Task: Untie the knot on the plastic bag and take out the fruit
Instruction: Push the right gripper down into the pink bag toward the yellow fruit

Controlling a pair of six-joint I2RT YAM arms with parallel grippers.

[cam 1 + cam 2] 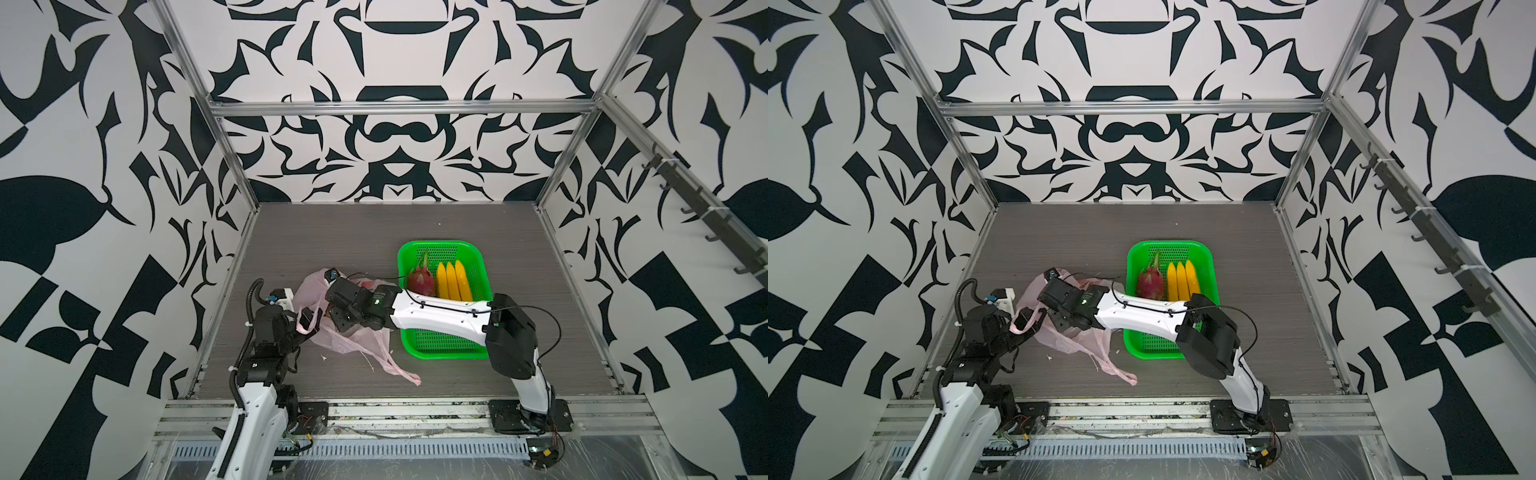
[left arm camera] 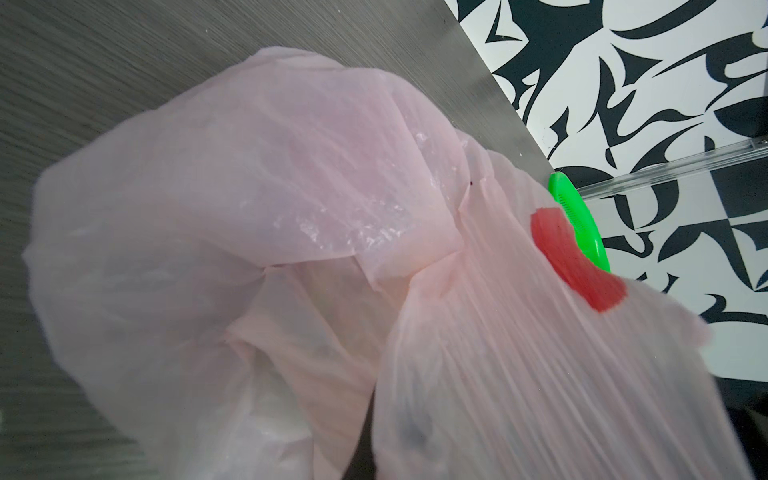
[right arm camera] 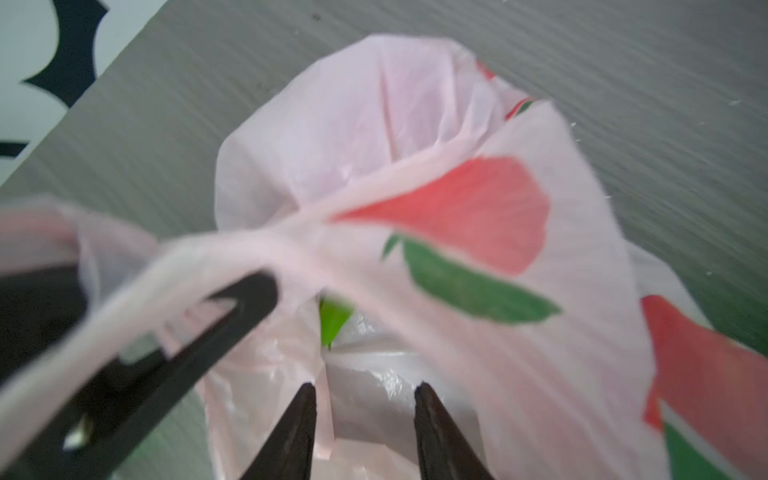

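The pale pink plastic bag lies crumpled at the table's front left, and one loose handle trails toward the front. My left gripper is shut on another handle strand and holds it up; its black fingers show in the right wrist view. My right gripper is open, its tips at the bag's mouth over pale film. A green scale tip shows inside the bag. A magenta dragon fruit and yellow bananas lie in the basket. The knot shows in no view. Film fills the left wrist view and hides the jaws.
The green perforated basket stands right of the bag, and the right forearm crosses over it. Its rim peeks past the bag in the left wrist view. Patterned walls and aluminium rails enclose the table.
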